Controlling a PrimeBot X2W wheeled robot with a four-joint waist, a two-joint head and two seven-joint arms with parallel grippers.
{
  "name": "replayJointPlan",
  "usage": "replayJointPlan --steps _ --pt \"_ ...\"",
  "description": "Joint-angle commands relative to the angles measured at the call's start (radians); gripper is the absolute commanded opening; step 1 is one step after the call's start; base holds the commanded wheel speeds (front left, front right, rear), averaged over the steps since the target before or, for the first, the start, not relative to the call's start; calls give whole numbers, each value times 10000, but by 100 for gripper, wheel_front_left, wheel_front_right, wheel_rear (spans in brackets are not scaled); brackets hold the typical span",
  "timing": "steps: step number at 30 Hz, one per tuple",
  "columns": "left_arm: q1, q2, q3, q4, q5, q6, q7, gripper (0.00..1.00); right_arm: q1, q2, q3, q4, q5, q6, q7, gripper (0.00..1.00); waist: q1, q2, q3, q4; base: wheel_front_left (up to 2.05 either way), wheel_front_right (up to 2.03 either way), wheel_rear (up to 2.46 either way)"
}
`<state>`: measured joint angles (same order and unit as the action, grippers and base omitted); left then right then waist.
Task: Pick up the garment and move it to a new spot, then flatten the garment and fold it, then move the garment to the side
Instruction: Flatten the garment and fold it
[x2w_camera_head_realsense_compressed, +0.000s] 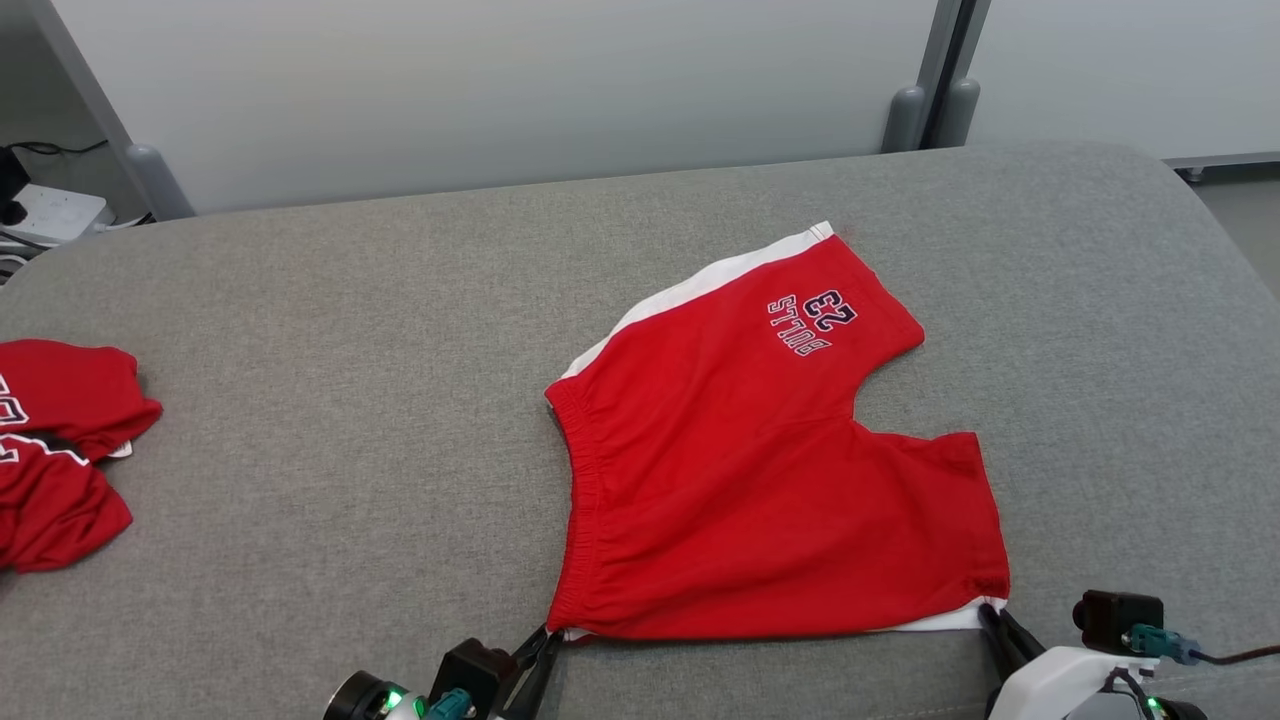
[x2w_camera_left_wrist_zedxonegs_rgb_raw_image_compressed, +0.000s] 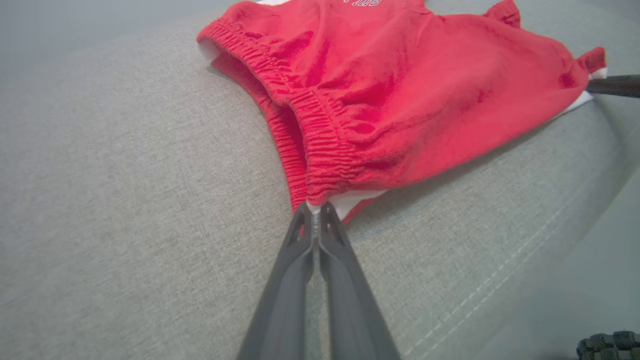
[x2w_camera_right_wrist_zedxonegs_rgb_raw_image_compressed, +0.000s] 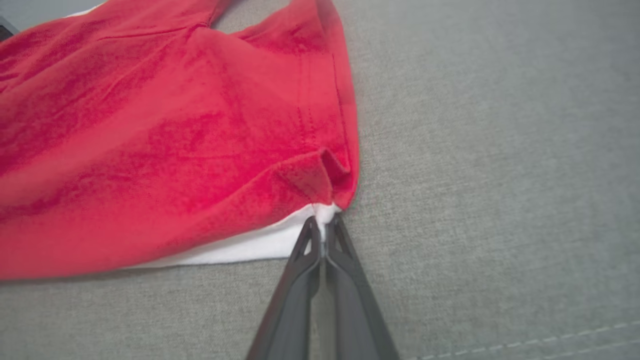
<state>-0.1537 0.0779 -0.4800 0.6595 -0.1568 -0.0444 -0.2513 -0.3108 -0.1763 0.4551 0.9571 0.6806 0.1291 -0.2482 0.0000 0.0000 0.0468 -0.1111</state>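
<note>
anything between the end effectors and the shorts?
Nothing visible. Left end effector is shut on the waistband corner of the red shorts, right end effector on their white-trimmed leg-hem corner. The other red garment lies apart, far left.

A grey woven cushion (x2w_camera_head_realsense_compressed: 300, 400) with rounded corners spans the middle and lower frame, evenly lit. Across the top stands a plain pale wall panel (x2w_camera_head_realsense_compressed: 500, 90), with grey rounded posts (x2w_camera_head_realsense_compressed: 925, 110) at upper right and upper left. A white power strip (x2w_camera_head_realsense_compressed: 50, 212) with dark cables sits at far upper left.
</note>
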Motion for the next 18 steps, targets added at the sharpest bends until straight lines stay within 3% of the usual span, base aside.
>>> replayJointPlan --steps 1,6,13,18 --pt "-396 67 345 -194 79 -80 -105 0 -195 -129 229 -102 58 16 -136 0 0 0 18 31 0 0 0" --pt "-361 44 410 -436 -40 -176 -105 0 7 -560 -43 -786 -205 16 -136 0 0 0 27 99 0 0 0" --pt "55 213 303 -1567 -358 -538 -94 0 1032 -1204 -890 -2897 -572 16 -136 0 0 0 12 34 0 0 0" --pt "447 447 64 -2703 -564 -648 493 0 2196 -1752 -1249 -4238 -380 16 -136 0 0 0 14 77 0 0 0"
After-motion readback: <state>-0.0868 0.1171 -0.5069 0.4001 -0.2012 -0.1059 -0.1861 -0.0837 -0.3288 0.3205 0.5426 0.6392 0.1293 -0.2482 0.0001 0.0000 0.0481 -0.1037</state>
